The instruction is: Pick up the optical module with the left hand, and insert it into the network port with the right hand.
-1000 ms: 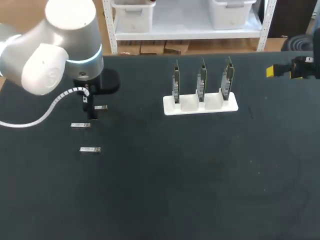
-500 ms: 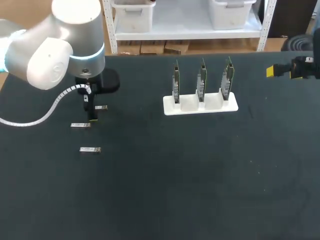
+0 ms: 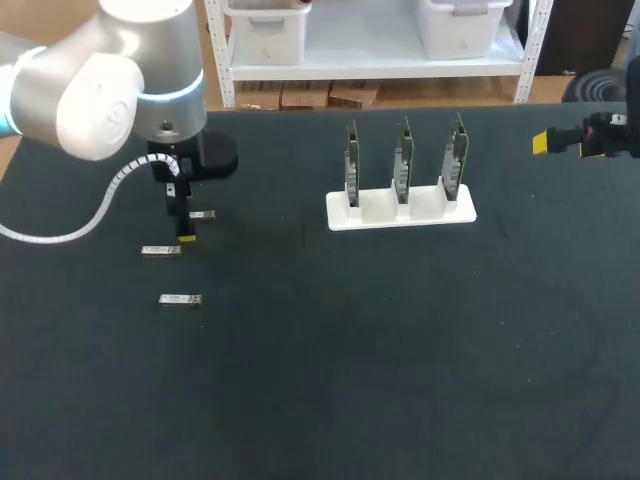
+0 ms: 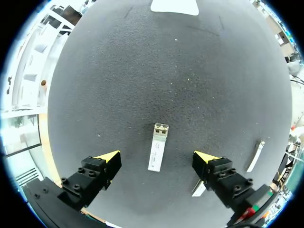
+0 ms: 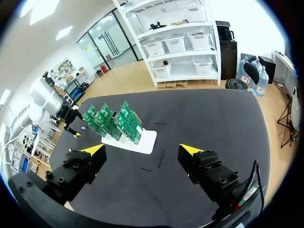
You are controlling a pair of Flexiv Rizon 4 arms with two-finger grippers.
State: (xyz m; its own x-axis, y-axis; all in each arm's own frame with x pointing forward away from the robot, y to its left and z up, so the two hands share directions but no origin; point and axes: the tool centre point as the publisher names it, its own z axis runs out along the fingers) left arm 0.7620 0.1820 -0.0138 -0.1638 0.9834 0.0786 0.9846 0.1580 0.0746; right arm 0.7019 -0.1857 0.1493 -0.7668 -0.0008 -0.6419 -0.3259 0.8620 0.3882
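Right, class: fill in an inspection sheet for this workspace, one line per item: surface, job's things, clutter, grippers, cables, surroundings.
Surface: dark table.
Job's things: three optical modules lying flat, apart, by the left arm; white holder with three upright green circuit boards mid-table.
Clutter: nothing seen.
Grippers: left gripper open, fingers either side of the farthest module; right gripper open, empty, over the table's far right.
Cables: white coiled cable along the left arm.
Surroundings: nothing seen reaching over the table.

Looking like an electronics lab: green circuit boards (image 3: 403, 160) standing in a white rack (image 3: 400, 213) near the tabletop (image 3: 400, 360)'s far edge.
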